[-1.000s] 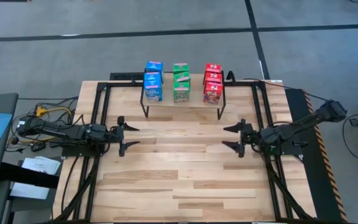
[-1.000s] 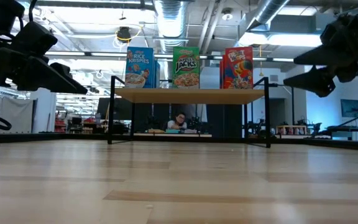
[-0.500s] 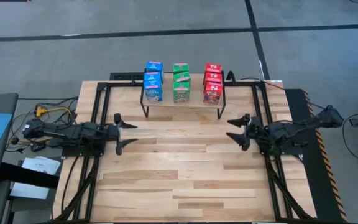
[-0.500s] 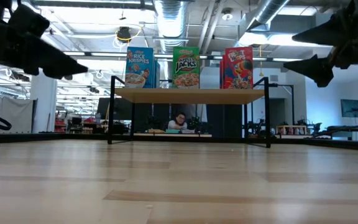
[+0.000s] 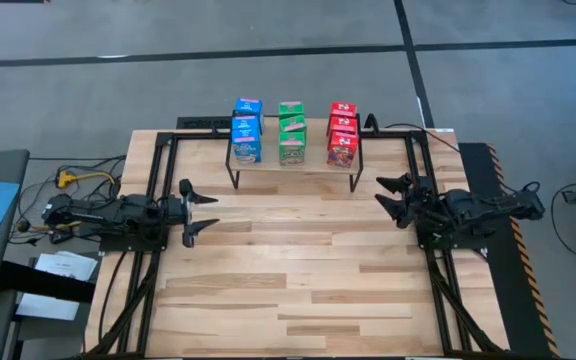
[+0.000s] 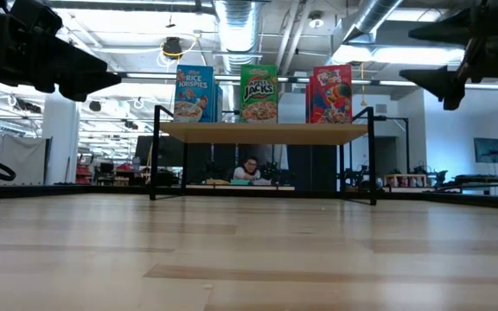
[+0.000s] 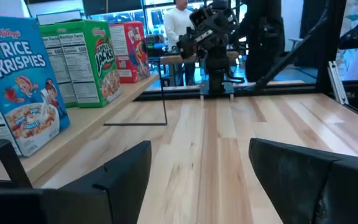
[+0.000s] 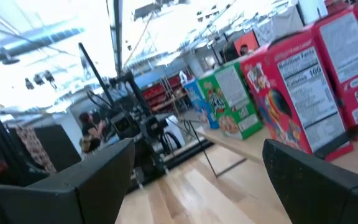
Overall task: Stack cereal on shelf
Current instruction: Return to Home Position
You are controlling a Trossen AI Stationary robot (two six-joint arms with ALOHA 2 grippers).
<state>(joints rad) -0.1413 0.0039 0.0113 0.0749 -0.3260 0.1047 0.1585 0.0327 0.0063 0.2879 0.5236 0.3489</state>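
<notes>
Blue [image 5: 247,133], green [image 5: 291,133] and red [image 5: 342,133] cereal boxes stand upright in rows on the shelf [image 5: 313,161], a light-wood board on thin black legs at the table's far middle. The low view shows their fronts, blue [image 6: 194,93], green [image 6: 258,93] and red [image 6: 331,93], above the board [image 6: 266,132]. My left gripper [image 5: 212,211] hovers open near the table's left side, pointing right. My right gripper [image 5: 379,191] hovers open near the right side, pointing left. Both are clear of the shelf and have nothing between their fingers [image 7: 126,171] [image 8: 107,165].
Bare wooden tabletop [image 5: 288,260] lies between the two arms and in front of the shelf. Black frame rails [image 5: 158,150] run along the table's sides. Cables [image 5: 78,180] lie off the left edge. A person [image 6: 250,168] sits in the room beyond the shelf.
Both grippers have risen and drawn back from the table's middle. The left one has gone a little toward the left edge. The right one has gone toward the right and far edges and tipped upward. Their finger gaps look unchanged, and the boxes have not moved.
</notes>
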